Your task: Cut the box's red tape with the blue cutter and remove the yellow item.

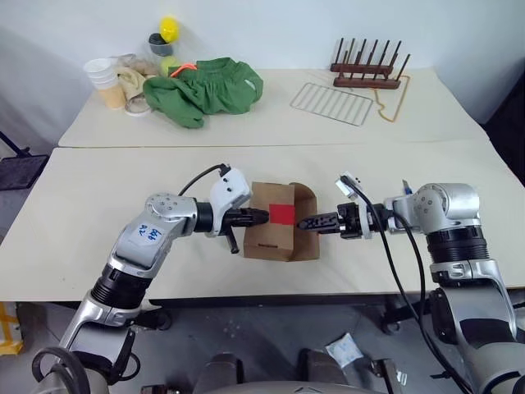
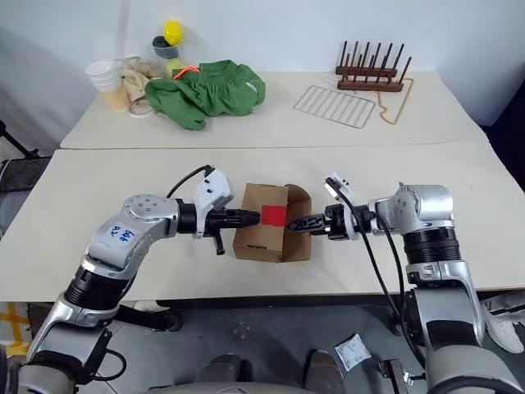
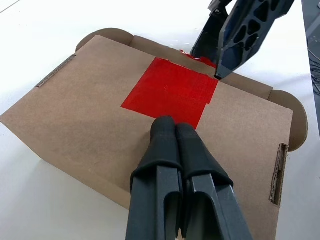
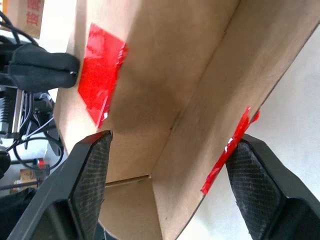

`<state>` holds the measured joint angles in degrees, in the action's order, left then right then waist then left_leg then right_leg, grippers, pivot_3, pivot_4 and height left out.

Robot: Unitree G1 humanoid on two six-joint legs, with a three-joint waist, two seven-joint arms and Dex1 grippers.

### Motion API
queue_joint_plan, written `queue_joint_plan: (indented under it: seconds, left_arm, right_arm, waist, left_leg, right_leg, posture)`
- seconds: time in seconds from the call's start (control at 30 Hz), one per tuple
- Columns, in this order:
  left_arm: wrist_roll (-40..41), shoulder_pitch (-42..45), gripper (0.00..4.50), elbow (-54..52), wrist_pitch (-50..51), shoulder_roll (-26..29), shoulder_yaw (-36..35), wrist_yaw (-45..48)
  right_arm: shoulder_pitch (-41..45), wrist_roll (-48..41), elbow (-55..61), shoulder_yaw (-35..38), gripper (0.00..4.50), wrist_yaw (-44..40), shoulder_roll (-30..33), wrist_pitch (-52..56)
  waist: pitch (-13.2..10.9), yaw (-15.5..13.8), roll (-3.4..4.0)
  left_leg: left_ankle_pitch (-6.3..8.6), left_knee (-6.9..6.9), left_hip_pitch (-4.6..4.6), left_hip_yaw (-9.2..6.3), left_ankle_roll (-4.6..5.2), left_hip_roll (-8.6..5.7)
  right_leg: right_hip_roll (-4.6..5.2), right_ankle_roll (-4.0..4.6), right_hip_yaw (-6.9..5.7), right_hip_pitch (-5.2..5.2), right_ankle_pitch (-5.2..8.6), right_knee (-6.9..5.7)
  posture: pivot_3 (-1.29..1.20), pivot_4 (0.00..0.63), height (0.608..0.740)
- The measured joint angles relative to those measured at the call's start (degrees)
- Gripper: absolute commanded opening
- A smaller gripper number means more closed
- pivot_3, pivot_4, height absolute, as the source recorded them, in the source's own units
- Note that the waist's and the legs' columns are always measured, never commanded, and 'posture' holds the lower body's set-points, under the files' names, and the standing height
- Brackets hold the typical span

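At frame centre your left gripper (image 1: 261, 216), fingers clenched, touches the tape (image 1: 282, 214) on the box (image 1: 271, 238); your right gripper (image 1: 305, 222), fingers released, straddles its open flap.

- Two pale tables (image 1: 98, 189) stand end to end, a seam between them.
- White wall (image 1: 271, 29) rises behind the far table (image 1: 271, 115).
- Grey floor (image 1: 271, 336) below, with a scrap of paper (image 1: 344, 351) lying on it.
- Even, bright light throughout.

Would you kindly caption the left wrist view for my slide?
Shut left tool pressing on the box at its red tape, right tool at the far flap.
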<state>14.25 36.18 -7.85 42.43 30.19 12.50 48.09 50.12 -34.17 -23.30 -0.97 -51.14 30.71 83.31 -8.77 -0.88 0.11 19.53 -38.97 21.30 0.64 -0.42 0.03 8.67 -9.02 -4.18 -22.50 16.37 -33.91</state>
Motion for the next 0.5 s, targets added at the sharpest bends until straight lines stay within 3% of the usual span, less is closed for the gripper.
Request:
queue_joint_plan:
  seconds: [0.3,0.4,0.5]
  left_arm:
    - [0.00,-0.45,0.00,-0.43,0.05,0.18,-0.26,-0.24]
    - [0.00,-0.45,0.00,-0.44,0.05,0.19,-0.24,-0.28]
    - [0.00,-0.44,0.00,-0.44,0.06,0.27,-0.25,-0.26]
  right_arm:
    - [-0.68,0.56,-1.42,-0.86,3.51,-0.69,0.66,-2.30]
    - [-0.68,0.75,-1.20,-1.42,2.92,-0.60,0.63,-2.15]
    - [-1.02,1.05,0.15,-3.63,1.83,-0.49,0.36,-1.91]
  waist:
    - [0.00,0.27,0.00]
    - [0.00,0.31,0.00]
    - [0.00,0.44,0.00]
  left_leg:
    - [0.00,0.00,-0.01,0.00,0.00,0.00]
    - [0.00,0.00,-0.01,-0.01,0.00,0.00]
    - [0.00,0.00,-0.01,-0.03,-0.01,0.00]
  right_leg:
    - [0.00,0.00,0.00,0.00,0.00,0.00]
    - [0.00,0.00,0.00,0.01,0.00,-0.02]
    - [0.00,0.00,0.00,0.01,0.00,-0.03]
  posture:
    - [0.00,0.150,0.740]
    - [0.00,0.150,0.740]
    - [0.00,0.150,0.740]
